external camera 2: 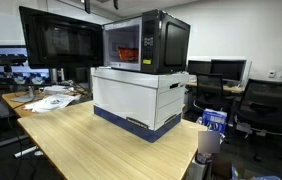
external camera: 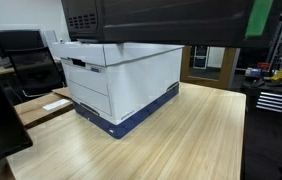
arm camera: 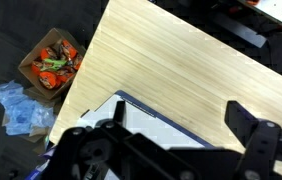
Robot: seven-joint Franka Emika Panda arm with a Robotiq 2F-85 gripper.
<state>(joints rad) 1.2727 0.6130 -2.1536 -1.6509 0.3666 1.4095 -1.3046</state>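
Overhead, two fingers [arm camera: 253,132] spread, one box [external camera 2: 136,95], one microwave [external camera 2: 146,42]

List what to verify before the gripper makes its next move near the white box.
1. Gripper open: ok, fingers stand wide apart.
2. Nothing held: ok, only table and a corner of the white box show between them.
3. Microwave seated on the white box: ok, level in both exterior views.
4. Microwave door shut: no, it stands open.
5. Gripper's height above the white box: cannot tell.
6. Floor carton off the table: ok.
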